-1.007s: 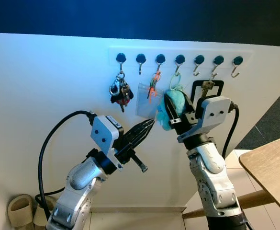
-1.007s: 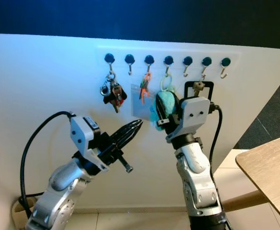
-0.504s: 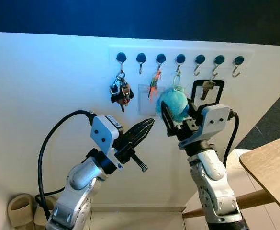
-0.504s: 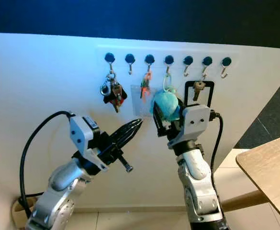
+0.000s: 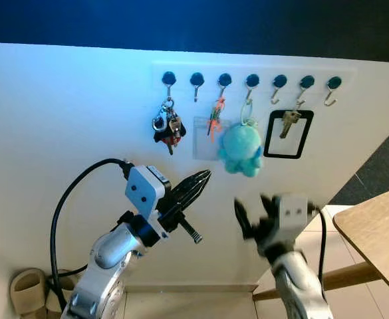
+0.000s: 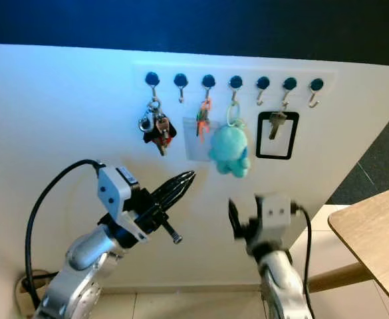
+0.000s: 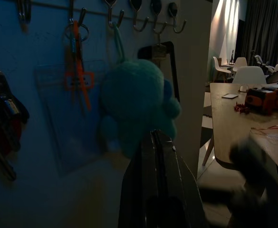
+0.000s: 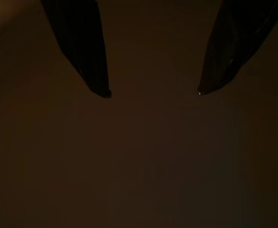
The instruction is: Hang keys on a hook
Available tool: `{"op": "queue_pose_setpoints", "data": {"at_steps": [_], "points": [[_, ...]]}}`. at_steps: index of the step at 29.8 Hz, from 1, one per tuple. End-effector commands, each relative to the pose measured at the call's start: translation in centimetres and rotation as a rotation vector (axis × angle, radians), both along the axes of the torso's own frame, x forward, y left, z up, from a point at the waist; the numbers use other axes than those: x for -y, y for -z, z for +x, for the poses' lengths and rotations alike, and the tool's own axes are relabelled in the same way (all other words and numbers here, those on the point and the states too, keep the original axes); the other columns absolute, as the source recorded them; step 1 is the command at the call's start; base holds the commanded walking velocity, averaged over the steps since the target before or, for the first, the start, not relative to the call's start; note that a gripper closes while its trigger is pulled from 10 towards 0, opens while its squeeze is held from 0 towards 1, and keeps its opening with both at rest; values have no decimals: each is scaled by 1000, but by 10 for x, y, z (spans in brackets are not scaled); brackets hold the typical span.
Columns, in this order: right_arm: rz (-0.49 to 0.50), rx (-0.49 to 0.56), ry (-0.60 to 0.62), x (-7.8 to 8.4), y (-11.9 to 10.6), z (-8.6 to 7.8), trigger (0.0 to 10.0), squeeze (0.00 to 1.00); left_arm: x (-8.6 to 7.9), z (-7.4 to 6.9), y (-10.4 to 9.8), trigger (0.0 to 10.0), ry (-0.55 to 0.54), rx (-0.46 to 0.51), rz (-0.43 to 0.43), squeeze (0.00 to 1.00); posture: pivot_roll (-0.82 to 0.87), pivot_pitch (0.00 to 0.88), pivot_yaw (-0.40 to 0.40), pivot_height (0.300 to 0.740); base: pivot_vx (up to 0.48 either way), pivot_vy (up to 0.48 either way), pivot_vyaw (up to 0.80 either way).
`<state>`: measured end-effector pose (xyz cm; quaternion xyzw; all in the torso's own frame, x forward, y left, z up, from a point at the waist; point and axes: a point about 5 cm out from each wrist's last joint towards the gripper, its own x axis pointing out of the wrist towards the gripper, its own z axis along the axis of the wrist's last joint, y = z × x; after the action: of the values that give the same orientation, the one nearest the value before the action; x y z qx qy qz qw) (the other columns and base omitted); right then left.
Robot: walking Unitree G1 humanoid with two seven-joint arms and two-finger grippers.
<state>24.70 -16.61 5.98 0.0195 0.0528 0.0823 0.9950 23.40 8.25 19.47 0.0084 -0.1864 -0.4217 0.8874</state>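
Note:
A teal plush keychain (image 5: 239, 151) hangs by its ring from the fourth hook (image 5: 251, 81) of the hook rail on the white wall, with nothing holding it. My right gripper (image 5: 251, 212) is below it and blurred, clear of the plush; the right wrist view is dark, with its two fingertips (image 8: 100, 90) spread wide and nothing between them. My left gripper (image 5: 204, 178) is shut and points up at the wall, left of and below the plush (image 7: 136, 104).
A dark key bunch (image 5: 167, 129) hangs on the first hook, an orange tag with a clear card sleeve (image 5: 207, 136) on the third, a key in a black loop (image 5: 288, 133) on the sixth. A wooden table (image 5: 380, 226) juts in at right. Slippers (image 5: 28, 292) lie by the wall.
My right gripper let go of the teal plush and dropped down away from the hooks. The plush now hangs free on the fourth hook. The left arm sank slightly.

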Motion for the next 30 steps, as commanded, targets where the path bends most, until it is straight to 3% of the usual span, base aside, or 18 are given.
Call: {"op": "queue_pose_setpoints", "data": {"at_steps": [1, 2, 3, 5, 8, 9, 11, 12, 14, 15, 17, 21, 24, 30], "points": [[-29, -141, 15, 13, 34, -16, 10000, 0, -7, 0, 18, 10000, -47, -33, 42, 0, 51, 67, -52, 740, 0, 0, 0], [-42, -251, 18, 17, 56, -26, 10000, 0, -16, 2, 34, 10000, -123, -68, 46, 0, 48, 68, -48, 740, 0, 0, 0], [-42, -251, 18, 17, 56, -26, 10000, 0, -16, 2, 34, 10000, -123, -68, 46, 0, 48, 68, -48, 740, 0, 0, 0], [-52, -361, 23, 21, 77, -37, 10000, 0, -26, 2, 50, 10000, -205, -106, 51, 0, 48, 67, -47, 740, 0, 0, 0], [-88, -509, 20, 25, 105, -51, 10000, 0, -64, -5, 111, 10000, -429, -290, 112, 0, 45, 53, -41, 740, 0, 0, 0], [-88, -509, 20, 25, 105, -51, 10000, 0, -64, -5, 111, 10000, -429, -290, 112, 0, 45, 53, -41, 740, 0, 0, 0], [-87, -566, 38, 26, 115, -55, 10000, 0, -88, -20, 146, 10000, -558, -427, 138, 0, 42, 50, -38, 740, 0, 0, 0], [-87, -566, 38, 26, 115, -55, 10000, 0, -88, -20, 146, 10000, -558, -427, 138, 0, 42, 50, -38, 740, 0, 0, 0], [-78, -619, 45, 25, 122, -57, 10000, 0, -113, -39, 183, 10000, -708, -602, 150, 0, 44, 46, -40, 740, 0, 0, 0], [-78, -619, 45, 25, 122, -57, 10000, 0, -113, -39, 183, 10000, -708, -602, 150, 0, 44, 46, -40, 740, 0, 0, 0], [-77, -651, 27, 21, 126, -55, 10000, 0, -128, -56, 216, 10000, -840, -791, 132, 0, 46, 45, -43, 740, 0, 0, 0], [-80, -669, 12, 19, 129, -53, 10000, 0, -131, -63, 234, 10000, -906, -895, 109, 0, 44, 39, -46, 740, 0, 0, 0], [-85, -651, 59, 19, 128, -48, 10000, 0, -126, -64, 254, 10000, -922, -1013, 166, 0, 38, 13, -43, 740, 0, 0, 0], [-127, -643, 46, 17, 128, -47, 10000, 0, -120, -62, 257, 10000, -897, -988, 240, 0, 21, 2, -30, 740, 0, 0, 0]]}}
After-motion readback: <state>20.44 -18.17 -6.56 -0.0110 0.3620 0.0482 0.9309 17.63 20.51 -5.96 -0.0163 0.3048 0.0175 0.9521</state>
